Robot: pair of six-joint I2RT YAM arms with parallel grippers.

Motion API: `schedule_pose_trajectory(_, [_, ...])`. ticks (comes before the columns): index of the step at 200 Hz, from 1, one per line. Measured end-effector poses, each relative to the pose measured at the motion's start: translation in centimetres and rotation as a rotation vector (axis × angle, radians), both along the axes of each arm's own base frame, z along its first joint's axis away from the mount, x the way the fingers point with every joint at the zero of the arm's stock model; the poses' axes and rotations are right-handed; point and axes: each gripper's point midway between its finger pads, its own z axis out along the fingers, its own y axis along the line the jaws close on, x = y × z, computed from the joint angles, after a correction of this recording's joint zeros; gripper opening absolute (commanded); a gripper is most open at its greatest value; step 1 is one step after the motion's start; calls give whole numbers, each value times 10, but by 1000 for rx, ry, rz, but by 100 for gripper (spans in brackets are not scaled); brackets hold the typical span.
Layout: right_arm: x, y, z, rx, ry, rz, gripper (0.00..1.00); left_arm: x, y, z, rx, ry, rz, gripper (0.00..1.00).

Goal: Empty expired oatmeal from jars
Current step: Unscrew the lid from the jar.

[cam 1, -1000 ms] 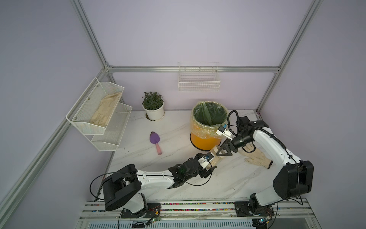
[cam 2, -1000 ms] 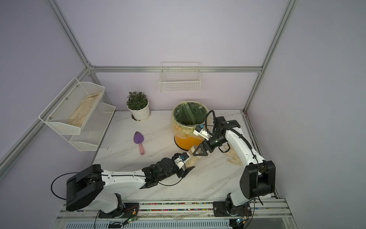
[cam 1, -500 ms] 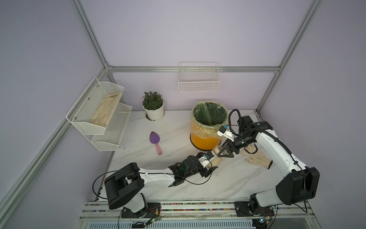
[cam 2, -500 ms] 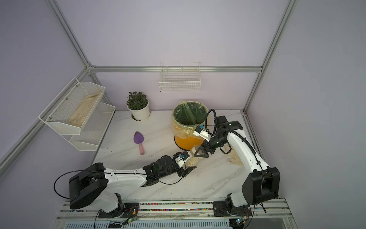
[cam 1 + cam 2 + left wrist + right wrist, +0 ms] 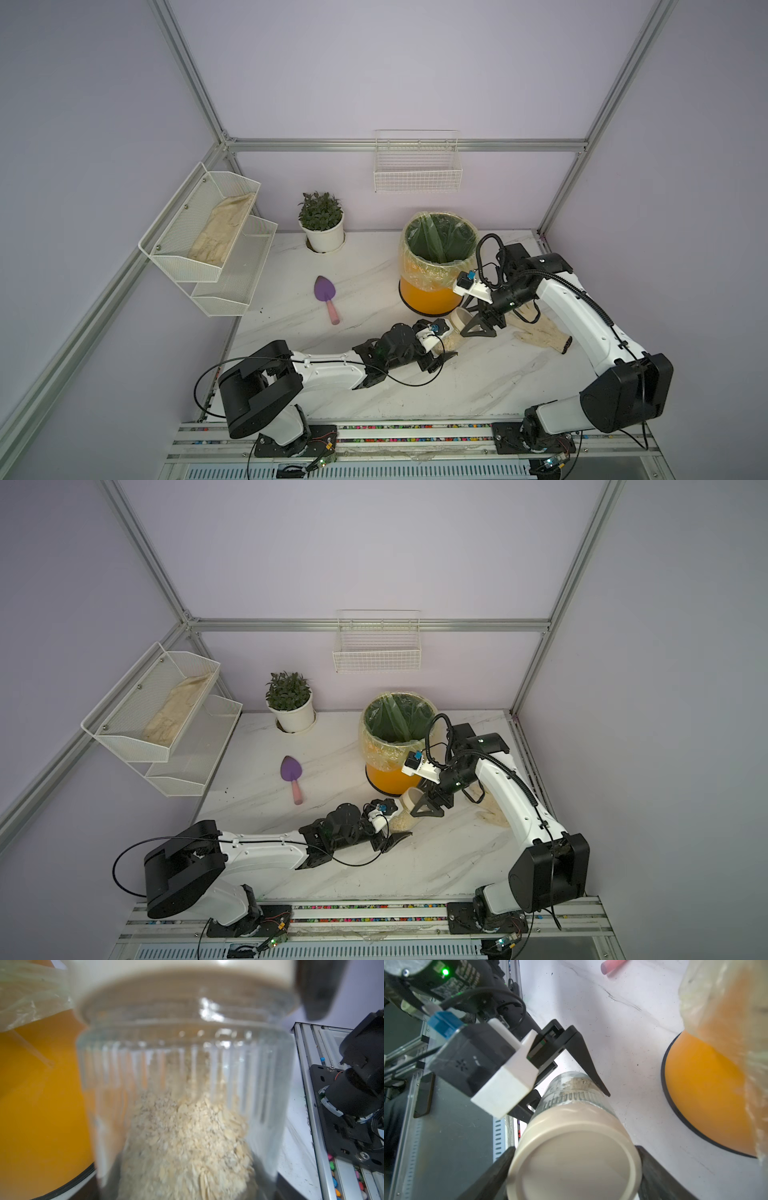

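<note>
- The jar is held tilted, just beside the orange bin, clamped at its ribbed wall by the left gripper, whose jaws are spread wide.
- Oatmeal is seen inside.
- The lid is pinched by the right gripper, with its fingers set wide on either side.

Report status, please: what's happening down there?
Left gripper shut on small clear ribbed jar, tilted. Right gripper clamped on its flat round beige lid, still on. Oatmeal inside; orange bin alongside, nothing blocking.
</note>
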Motion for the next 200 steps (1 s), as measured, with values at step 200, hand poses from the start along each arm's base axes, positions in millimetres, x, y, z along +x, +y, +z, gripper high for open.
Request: schedule_pose_trajectory(200, [50, 27, 39, 156, 198, -313, 97, 4, 6, -11, 35, 51, 30, 0])
